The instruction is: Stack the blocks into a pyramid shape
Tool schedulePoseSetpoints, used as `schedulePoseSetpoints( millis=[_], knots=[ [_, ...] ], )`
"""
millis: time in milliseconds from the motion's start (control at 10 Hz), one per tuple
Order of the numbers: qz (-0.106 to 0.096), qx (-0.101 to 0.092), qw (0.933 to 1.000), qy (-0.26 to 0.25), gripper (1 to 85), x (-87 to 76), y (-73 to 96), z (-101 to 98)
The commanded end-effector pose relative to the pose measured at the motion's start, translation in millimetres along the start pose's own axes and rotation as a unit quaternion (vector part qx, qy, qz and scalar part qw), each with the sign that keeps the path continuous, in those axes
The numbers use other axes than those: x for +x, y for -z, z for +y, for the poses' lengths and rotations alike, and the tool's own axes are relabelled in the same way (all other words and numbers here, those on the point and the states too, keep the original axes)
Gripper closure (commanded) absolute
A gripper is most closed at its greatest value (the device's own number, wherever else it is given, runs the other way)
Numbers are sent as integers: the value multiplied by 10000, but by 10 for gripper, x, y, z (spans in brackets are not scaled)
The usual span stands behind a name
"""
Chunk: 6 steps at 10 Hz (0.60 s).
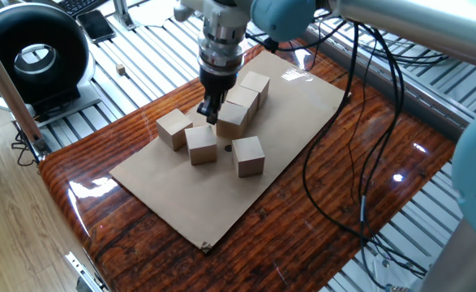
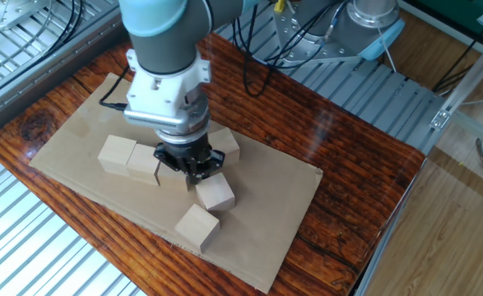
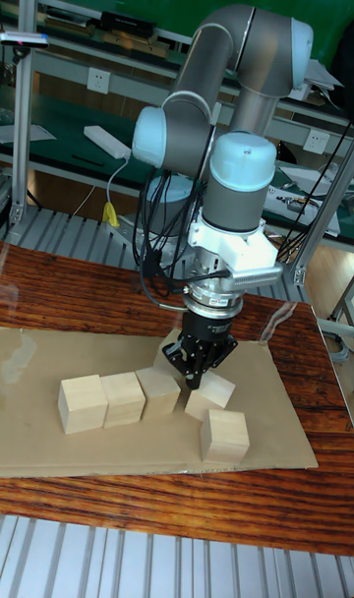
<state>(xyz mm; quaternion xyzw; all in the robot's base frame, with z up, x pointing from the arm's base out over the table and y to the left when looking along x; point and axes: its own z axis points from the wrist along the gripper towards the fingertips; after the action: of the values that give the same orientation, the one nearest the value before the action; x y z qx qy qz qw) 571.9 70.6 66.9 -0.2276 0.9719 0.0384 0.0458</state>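
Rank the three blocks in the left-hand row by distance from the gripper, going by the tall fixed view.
From the gripper:
1. Right-end block, just left of the fingertips.
2. Middle block, the next one along the row to the left.
3. Left-end block, at the far left end of the row.
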Motion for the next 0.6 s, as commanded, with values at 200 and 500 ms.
schedulePoseSetpoints(
  millis=[200, 500],
  knots=[
    [-108, 131, 9997, 174, 847, 91, -134, -87],
    [-62, 21, 9998, 174, 847, 154, -81, -141]
  ],
)
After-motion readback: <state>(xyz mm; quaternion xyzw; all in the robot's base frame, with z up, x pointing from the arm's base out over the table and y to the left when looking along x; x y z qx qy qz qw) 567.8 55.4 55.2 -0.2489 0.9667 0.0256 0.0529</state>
